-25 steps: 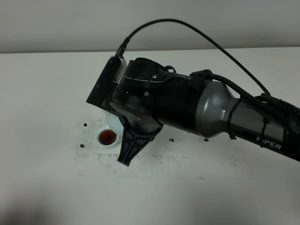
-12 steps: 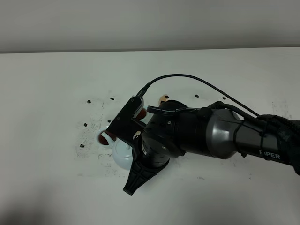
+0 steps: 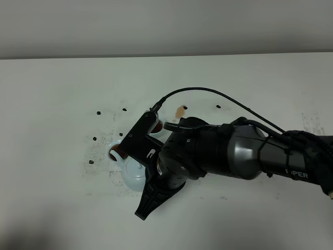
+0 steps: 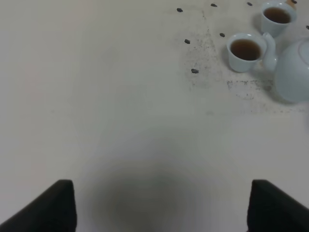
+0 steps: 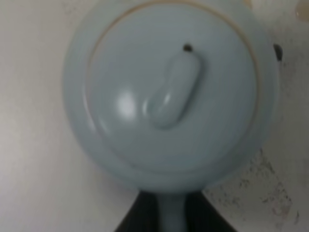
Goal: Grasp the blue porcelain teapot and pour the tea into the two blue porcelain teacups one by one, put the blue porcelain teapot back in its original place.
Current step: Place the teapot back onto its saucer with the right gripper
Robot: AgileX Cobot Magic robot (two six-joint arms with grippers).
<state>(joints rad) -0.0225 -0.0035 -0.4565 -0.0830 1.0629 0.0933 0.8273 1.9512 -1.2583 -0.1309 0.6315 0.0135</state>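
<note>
Right gripper grips the upright teapot, spout toward nearer teacup.

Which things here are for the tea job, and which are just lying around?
For the job:
teapot
near teacup with tea
far teacup with tea
right tool

Just lying about:
dark crumbs
idle left tool
</note>
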